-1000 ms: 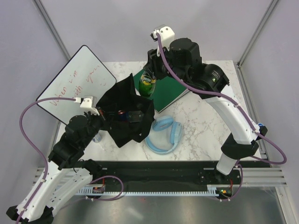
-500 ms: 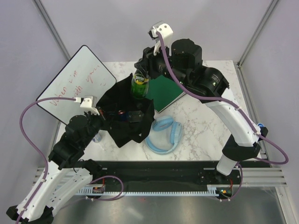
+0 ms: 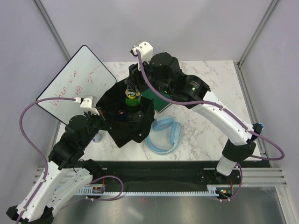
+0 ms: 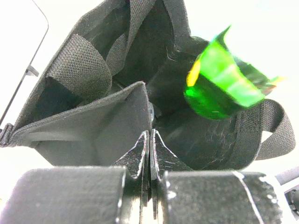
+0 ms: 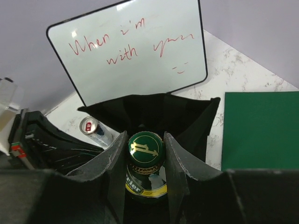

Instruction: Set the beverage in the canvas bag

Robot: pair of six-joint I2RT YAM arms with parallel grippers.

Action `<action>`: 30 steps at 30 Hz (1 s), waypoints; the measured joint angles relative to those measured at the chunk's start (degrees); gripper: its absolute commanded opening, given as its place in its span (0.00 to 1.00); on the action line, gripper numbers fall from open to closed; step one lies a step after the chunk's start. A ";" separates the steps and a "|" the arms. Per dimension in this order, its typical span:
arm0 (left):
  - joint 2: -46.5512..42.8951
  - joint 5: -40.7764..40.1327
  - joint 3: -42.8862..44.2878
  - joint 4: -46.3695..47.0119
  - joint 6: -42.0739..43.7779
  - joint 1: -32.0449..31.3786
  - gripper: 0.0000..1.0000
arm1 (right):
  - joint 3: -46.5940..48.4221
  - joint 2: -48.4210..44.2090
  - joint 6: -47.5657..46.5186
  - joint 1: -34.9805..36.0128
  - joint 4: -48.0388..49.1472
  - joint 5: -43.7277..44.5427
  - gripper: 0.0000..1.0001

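Red handwriting was seen on the whiteboard [image 5: 140, 86], reading "When i'm with", the last word trailing into a scrawl that may be "you", and a small face-like mark was drawn beneath. A gold emblem was carried on the cap of the green bottle [image 5: 145, 150]; the lettering on its yellow label could be read in part, as "rier".

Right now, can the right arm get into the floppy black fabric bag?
Likely yes: left claw pinches the rim of the floppy black canvas bag, holding its mouth open, and right claw has the green yellow-labelled bottle right at it, nothing between.
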 measured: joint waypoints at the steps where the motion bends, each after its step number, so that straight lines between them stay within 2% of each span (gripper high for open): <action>1: -0.04 0.02 0.00 -0.02 0.02 0.00 0.02 | -1.07 0.07 0.00 0.00 0.72 0.15 0.00; 9: -0.37 0.07 -0.15 -0.02 0.02 0.00 0.02 | -6.58 2.45 -1.09 0.55 6.84 0.79 0.00; 24: -1.18 0.39 -0.42 -0.04 0.00 0.00 0.02 | -20.92 2.99 -13.68 2.10 21.88 9.97 0.00; 30: -1.18 0.37 -0.42 -0.02 0.00 0.00 0.02 | -23.65 2.97 -16.02 1.81 25.22 11.76 0.00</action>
